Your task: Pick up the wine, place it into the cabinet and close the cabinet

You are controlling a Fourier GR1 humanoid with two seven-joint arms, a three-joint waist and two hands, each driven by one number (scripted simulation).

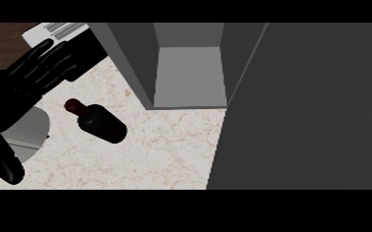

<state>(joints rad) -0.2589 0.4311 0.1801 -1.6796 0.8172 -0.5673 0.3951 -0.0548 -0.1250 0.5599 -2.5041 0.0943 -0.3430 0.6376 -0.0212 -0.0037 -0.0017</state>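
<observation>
A dark wine bottle (100, 122) is seen standing upright on the pale marbled tabletop (160, 152), its neck toward the view's upper left. It is touched by nothing. The left hand (33, 73) is held at the view's left edge, just beside the bottle, with its black fingers straight and spread, gripping nothing. The grey cabinet (189, 73) is found to the upper right with its interior exposed, and its open door (298, 108) fills the right side.
</observation>
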